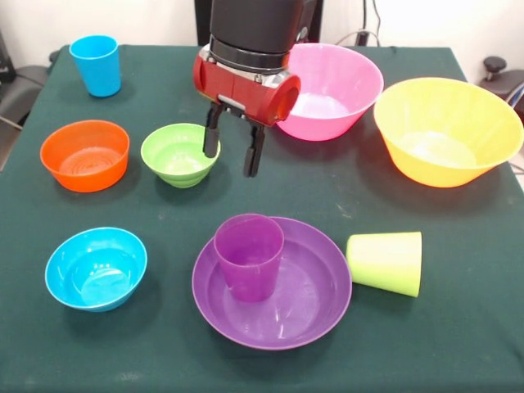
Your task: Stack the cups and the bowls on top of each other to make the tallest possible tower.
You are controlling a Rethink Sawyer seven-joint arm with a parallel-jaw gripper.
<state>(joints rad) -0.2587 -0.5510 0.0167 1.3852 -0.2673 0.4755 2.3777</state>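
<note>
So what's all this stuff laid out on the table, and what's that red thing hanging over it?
Cups: three. Blue cup, far left corner, upright; purple cup, standing in the purple bowl; lime green cup, on its side beside that bowl.
Small bowls: three. Orange bowl, left; green bowl, beside it; blue bowl, front left.
Purple bowl: one, wide, shallow, front centre.
Large bowls: two. Pink bowl, far centre; yellow bowl, right.
Table: dark green cloth.
Robot: red and black arm; pincer open, empty, hanging just right of the green bowl.

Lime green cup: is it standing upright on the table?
No. The lime green cup lies tipped on its side on the green tablecloth, right beside the purple bowl, its mouth facing away from that bowl.
</note>
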